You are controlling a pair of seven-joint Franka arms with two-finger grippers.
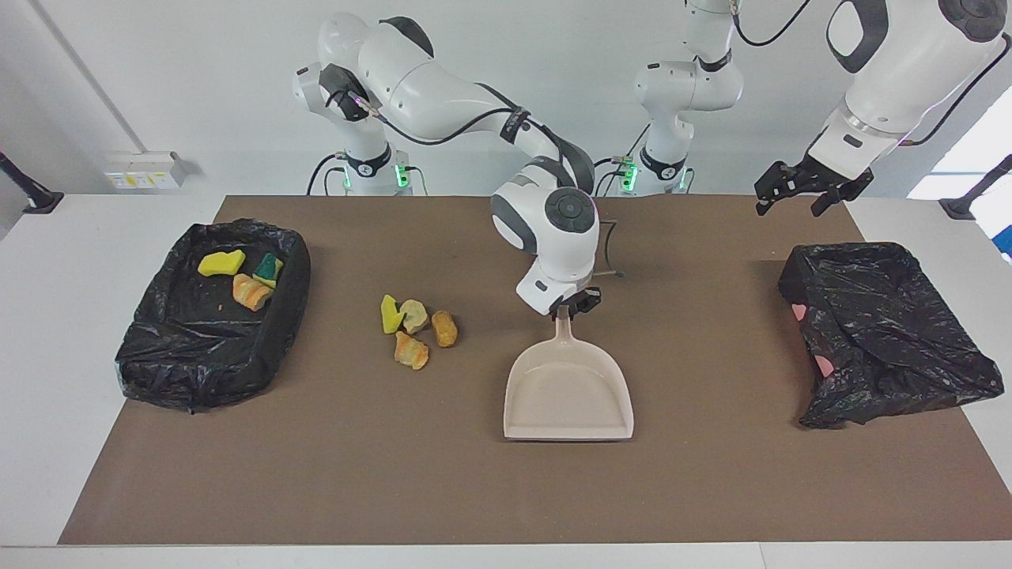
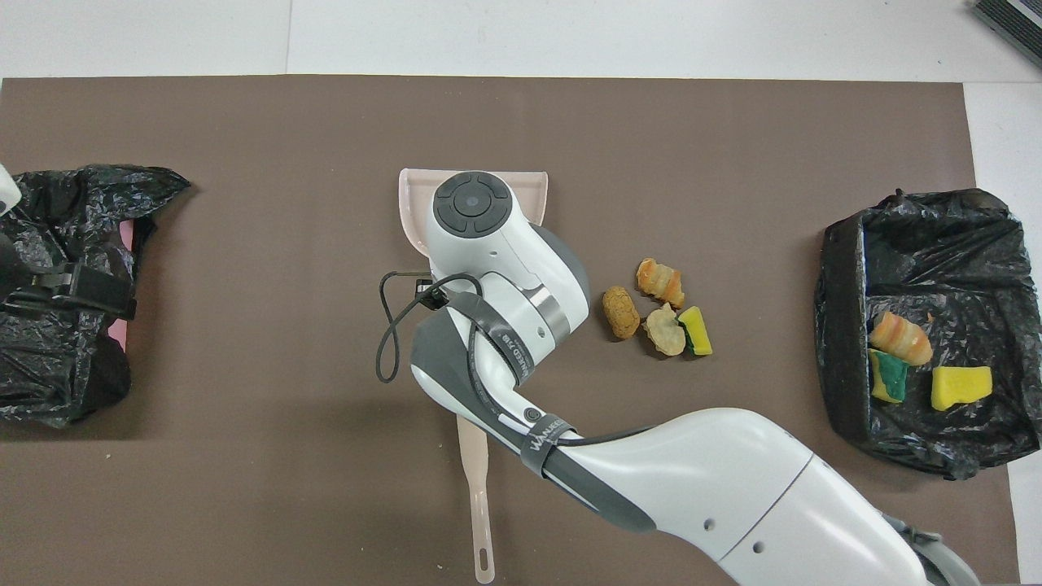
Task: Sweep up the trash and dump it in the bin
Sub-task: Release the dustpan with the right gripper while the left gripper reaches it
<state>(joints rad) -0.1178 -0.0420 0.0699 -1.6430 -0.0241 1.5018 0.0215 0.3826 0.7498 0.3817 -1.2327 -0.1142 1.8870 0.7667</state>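
- Trash: four small scraps lie in a loose cluster on the brown mat, toward the right arm's end of the table from the right gripper: a yellow-green sponge chunk, a pale crumbly piece, a golden-brown oval pastry and a striped orange pastry.
- Three more scraps, a yellow sponge block, a green-and-yellow sponge wedge and a striped pastry roll, lie inside the black-bag-lined bin at the right arm's end.
- Right gripper sits at the handle of the beige plastic dustpan; whether its fingers clamp the handle or stand loose around it cannot be told.
- Dustpan rests flat on the mat, its mouth pointing away from the robots.
- Left gripper hangs in the air with fingers spread apart, holding nothing, over the mat's edge near a crumpled black bag over a pink container.
- Beige brush handle lies on the mat under the right arm.
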